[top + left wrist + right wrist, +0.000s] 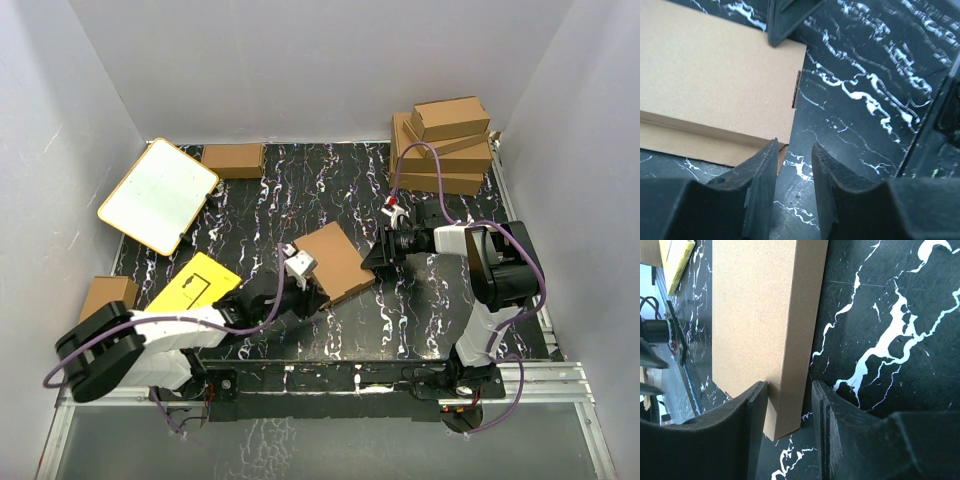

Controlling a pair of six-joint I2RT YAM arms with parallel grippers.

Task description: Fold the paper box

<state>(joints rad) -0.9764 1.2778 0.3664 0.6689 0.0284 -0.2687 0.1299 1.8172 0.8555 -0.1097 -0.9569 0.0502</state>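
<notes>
The plain brown corrugated cardboard paper box (pixel 335 258) lies folded shut as a thin rectangular mailer in the middle of the black, white-veined marble-patterned desk (pixel 410 322), turned so that its corners point away from the arms rather than its sides.

At the box's 3 o'clock edge, the right gripper (pixel 789 390) holds the box. Its two dark fingers (pixel 752 410) straddle the thin side wall at one corner, one on the broad top face and the other on the face below. At the box's 8 o'clock side is the left gripper (pixel 795 150). It is narrowly parted with the box's corner and bare desk showing in the gap, and its left finger is just beside the box's near corner (whether it actually touches the cardboard cannot be told from the wrist view).

Farther out, a yellow flat card with black lines (pixel 195 283) lies on the desk at 9 o'clock from the box. A white board with an orange rim (pixel 160 195) leans at 10 o'clock against the left wall. A small brown cardboard box (pixel 233 158) sits at 11 o'clock by the back wall. A stack of brown cardboard boxes (pixel 445 145) is piled at 1 o'clock in the back right corner. Another brown cardboard box (pixel 108 293) sits at the far left, beyond the yellow card.
</notes>
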